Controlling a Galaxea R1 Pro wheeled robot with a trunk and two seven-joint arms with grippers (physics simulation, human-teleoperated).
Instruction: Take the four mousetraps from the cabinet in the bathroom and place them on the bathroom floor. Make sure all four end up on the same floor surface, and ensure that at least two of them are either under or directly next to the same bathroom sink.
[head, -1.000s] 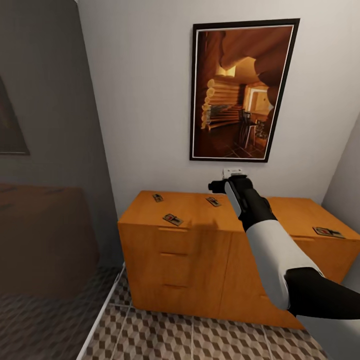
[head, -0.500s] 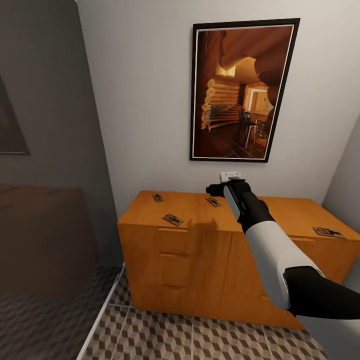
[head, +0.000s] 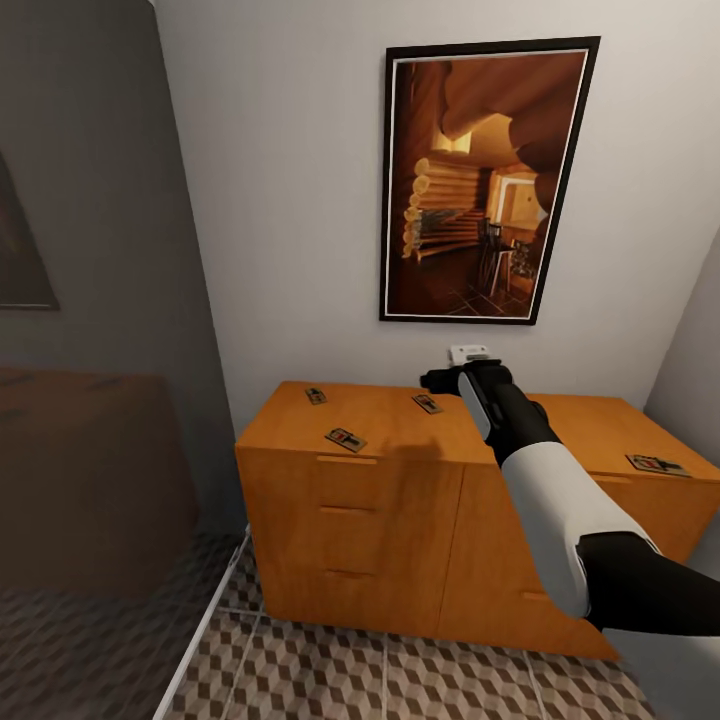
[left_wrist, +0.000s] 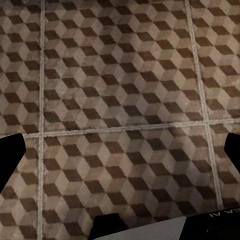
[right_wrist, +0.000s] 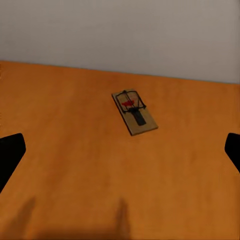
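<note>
Over the cabinet (head: 400, 440) top your right gripper (head: 438, 380) hangs above the back edge, close to the wall, and its wrist camera is looking straight at one of the mousetraps (right_wrist: 134, 113). That trap lies flat between the two dark fingers (right_wrist: 10, 152), which stand spread wide and hold nothing.

All four traps are up on the top: one by the back left corner (head: 316, 396), one near the front edge on the left (head: 346, 438), the target one by the back edge (head: 427, 403) just beside your gripper, and one far off toward the right end (head: 656, 464). None is down on the bathroom floor (head: 330, 670) yet.

Now the risks. That board is thin and flat, so if you come down too shallow the fingers will likely skate over it or shove it toward the wall. Come down too hard and you probably jam the tips into the wood. It also sits at an angle to your fingers, so closing as you are may spin it out rather than pinch it.

Your left gripper (left_wrist: 120, 150) points down at the patterned tiles, fingers apart and empty.
</note>
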